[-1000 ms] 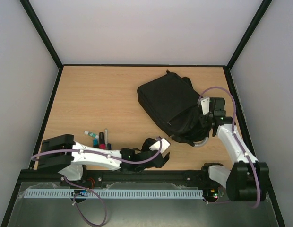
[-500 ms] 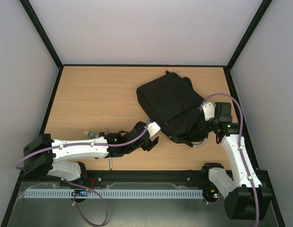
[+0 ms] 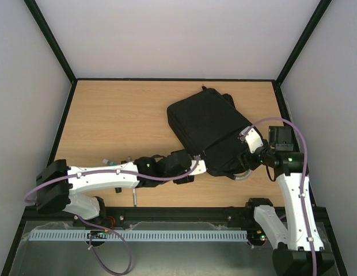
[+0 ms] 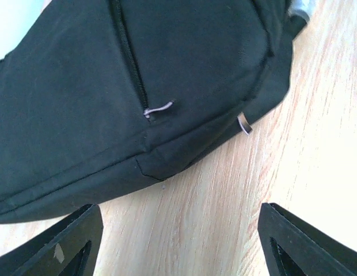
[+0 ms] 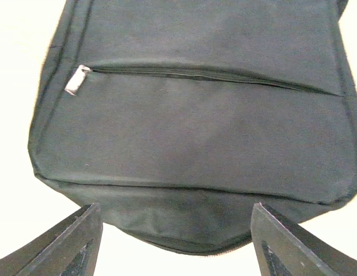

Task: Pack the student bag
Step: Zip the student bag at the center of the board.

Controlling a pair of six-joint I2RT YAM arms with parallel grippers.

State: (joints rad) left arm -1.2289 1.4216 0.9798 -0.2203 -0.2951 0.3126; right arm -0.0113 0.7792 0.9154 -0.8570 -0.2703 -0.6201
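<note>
A few pens point(image 3: 111, 163) lie at the left of the table point(image 3: 121, 115), partly hidden beneath the left arm and apparently waiting to be packed. The arm reaches low along the near edge, its left gripper point(image 4: 178, 208) poised just short of the near corner of the bag point(image 3: 207, 123). The wrist view shows the jaws spread wide with only bare wood between them, holding nothing. Directly ahead of it a zip ends in a cord pull point(image 4: 158, 108). That is the likely reason for the approach, since the bag appears zipped up and nothing can go in until it is opened.

The bag lies flat and askew, right of centre, front panel up. Its grey handle point(image 3: 242, 176) curls out at the near right corner, close to the right arm.

On the right, the right gripper point(image 5: 175, 208) faces the bag's opposite edge, its jaws likewise well apart and empty. The fabric is close in front of it but not gripped. Its camera looks across a pocket zip point(image 5: 196, 76), shut from end to end as far as can be seen. Set on either side like this, the arms seem placed so that one can steady the soft bag while the other works a zip, though which zip is meant cannot be told. Packing itself has not begun.
</note>
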